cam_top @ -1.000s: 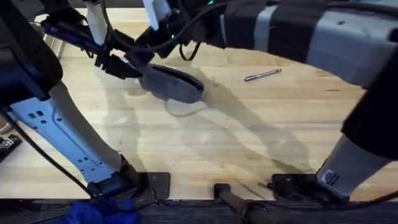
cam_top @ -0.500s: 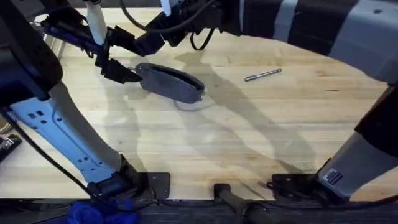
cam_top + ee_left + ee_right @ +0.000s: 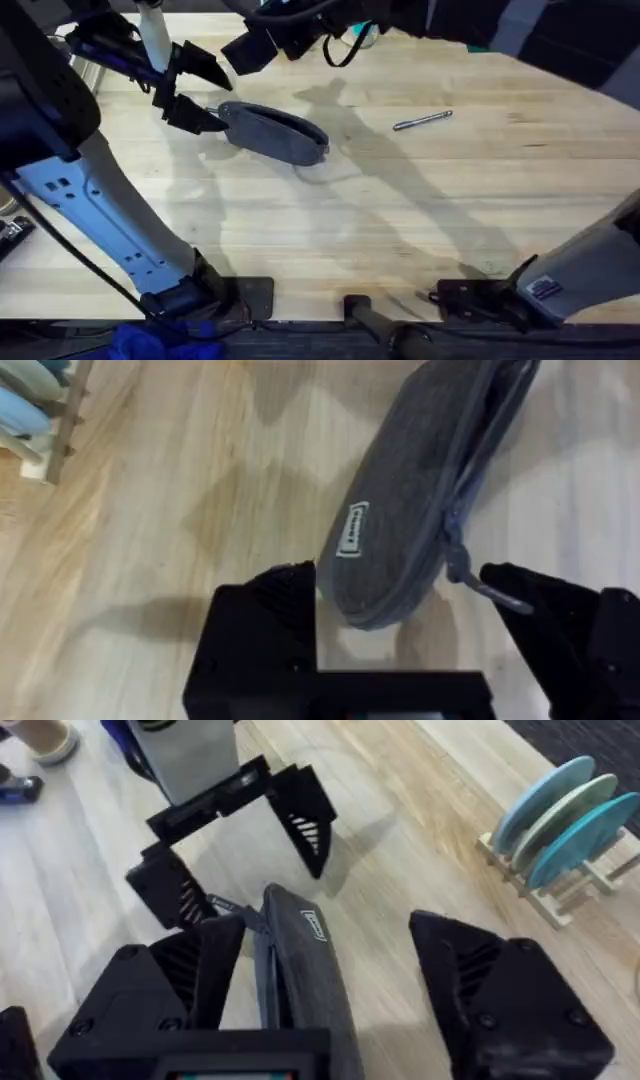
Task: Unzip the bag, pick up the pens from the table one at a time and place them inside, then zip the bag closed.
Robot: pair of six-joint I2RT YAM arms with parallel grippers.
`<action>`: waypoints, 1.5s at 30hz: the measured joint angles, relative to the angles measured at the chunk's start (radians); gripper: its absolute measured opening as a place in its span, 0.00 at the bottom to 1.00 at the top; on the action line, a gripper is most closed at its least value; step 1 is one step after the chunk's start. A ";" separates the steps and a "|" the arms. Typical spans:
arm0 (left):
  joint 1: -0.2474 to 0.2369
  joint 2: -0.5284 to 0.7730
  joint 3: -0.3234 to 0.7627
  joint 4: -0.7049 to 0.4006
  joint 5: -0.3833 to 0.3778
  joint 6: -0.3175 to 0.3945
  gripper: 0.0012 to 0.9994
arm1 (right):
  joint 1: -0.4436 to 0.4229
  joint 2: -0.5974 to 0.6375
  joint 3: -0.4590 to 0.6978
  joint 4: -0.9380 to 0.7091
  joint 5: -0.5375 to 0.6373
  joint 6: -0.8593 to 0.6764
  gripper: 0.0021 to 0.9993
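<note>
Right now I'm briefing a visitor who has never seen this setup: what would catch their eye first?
Probably the grey zippered pouch lying on the wooden table, with the open left gripper straddling its end by the zipper pull. The open right gripper hangs just beyond it, above the table. Off to the right, apart from both, lies a slim silver pen.

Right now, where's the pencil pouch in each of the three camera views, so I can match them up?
Overhead: the bag lies on the table at upper left, beside the left gripper.
Left wrist: the bag runs from top right down between the fingers.
Right wrist: the bag is at bottom centre.
Shared landmark: the open left gripper at the pouch's pull-tab end.
</note>
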 joint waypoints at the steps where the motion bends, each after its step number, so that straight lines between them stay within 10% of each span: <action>1: 0.002 0.000 0.000 -0.011 0.000 0.000 0.99 | 0.000 -0.002 0.000 0.000 0.005 0.000 1.00; 20: 0.116 -0.074 0.090 -0.147 0.001 -0.060 1.00 | -0.018 -0.020 0.000 -0.006 0.061 0.000 1.00; 45: 0.112 -0.599 0.080 -0.146 -0.036 -0.621 1.00 | -0.068 -0.151 0.000 -0.199 0.071 -0.027 1.00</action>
